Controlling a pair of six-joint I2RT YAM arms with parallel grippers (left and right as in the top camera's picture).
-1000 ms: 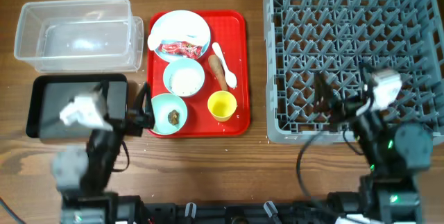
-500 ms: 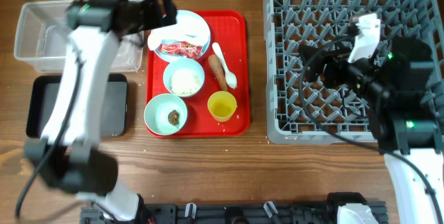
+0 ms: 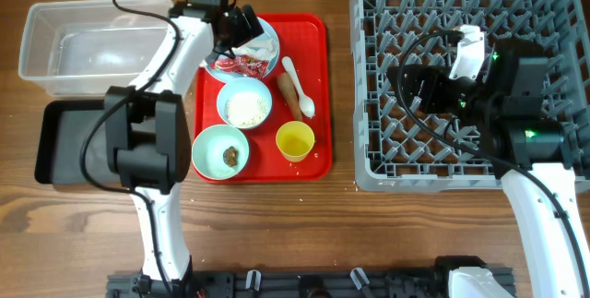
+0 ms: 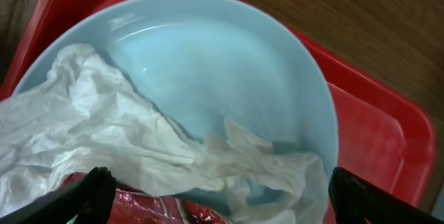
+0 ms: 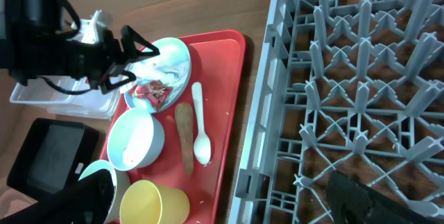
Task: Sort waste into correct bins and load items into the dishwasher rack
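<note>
My left gripper (image 3: 241,29) (image 4: 222,197) is open and low over the round pale plate (image 3: 265,30) (image 4: 229,64). Its fingers stand either side of the crumpled white tissue (image 4: 97,127) and the red-and-white wrapper (image 3: 236,62) (image 4: 149,207) on that plate. My right gripper (image 3: 410,84) (image 5: 225,203) is open and empty above the grey dishwasher rack (image 3: 461,164) (image 5: 361,78). On the red serving tray (image 3: 315,40) are a pale blue bowl of rice (image 3: 244,104), a mint bowl with brown scraps (image 3: 224,152), a yellow cup (image 3: 295,139), a white spoon (image 3: 297,84) and an orange-brown stick (image 3: 289,97).
The clear tub (image 3: 101,44) stands at the back left, with the black tray (image 3: 64,141) in front of it. The left arm reaches over the tub's right end. The rack fills the right side of the table.
My left arm has swung from the front left, near the black tray, back to the plate. My right arm has come down and moved back over the rack.
</note>
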